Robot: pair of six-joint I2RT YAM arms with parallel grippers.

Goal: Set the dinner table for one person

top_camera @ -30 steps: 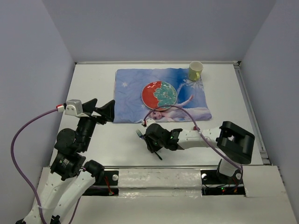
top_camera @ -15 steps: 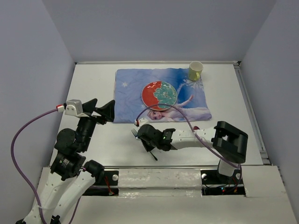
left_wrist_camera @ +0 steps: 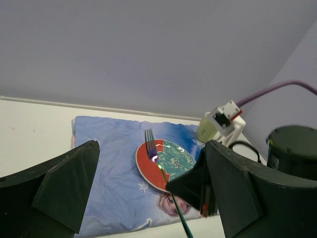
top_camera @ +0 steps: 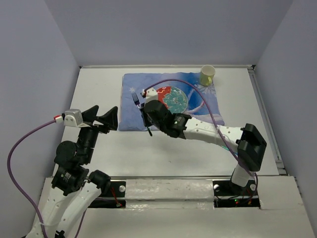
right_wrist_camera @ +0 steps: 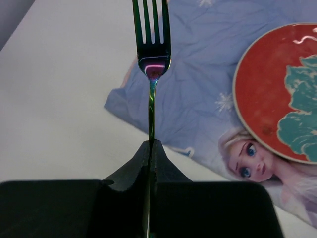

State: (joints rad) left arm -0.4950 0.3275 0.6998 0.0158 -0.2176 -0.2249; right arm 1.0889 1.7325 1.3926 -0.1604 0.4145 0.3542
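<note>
My right gripper [top_camera: 145, 112] is shut on the handle of a dark iridescent fork [top_camera: 135, 100] and holds it above the left part of the blue cartoon placemat [top_camera: 132, 85], tines pointing away. In the right wrist view the fork [right_wrist_camera: 152, 54] rises from the closed jaws [right_wrist_camera: 152, 144], left of the red and teal plate [right_wrist_camera: 277, 94]. The plate [top_camera: 170, 99] lies on the placemat on the white dinner table [top_camera: 99, 89]. My left gripper [top_camera: 102, 116] is open and empty above the table's left side. Its wrist view shows the fork [left_wrist_camera: 150, 144] and plate [left_wrist_camera: 176, 158] ahead.
A yellow-green cup [top_camera: 207, 75] stands at the placemat's far right corner; it also shows in the left wrist view [left_wrist_camera: 205, 131]. Grey walls close in the table on three sides. A purple cable [top_camera: 188, 89] arcs over the plate from the right wrist.
My right gripper has carried the fork from the near middle of the table up and away to the placemat's left part. My left gripper has shifted slightly.
</note>
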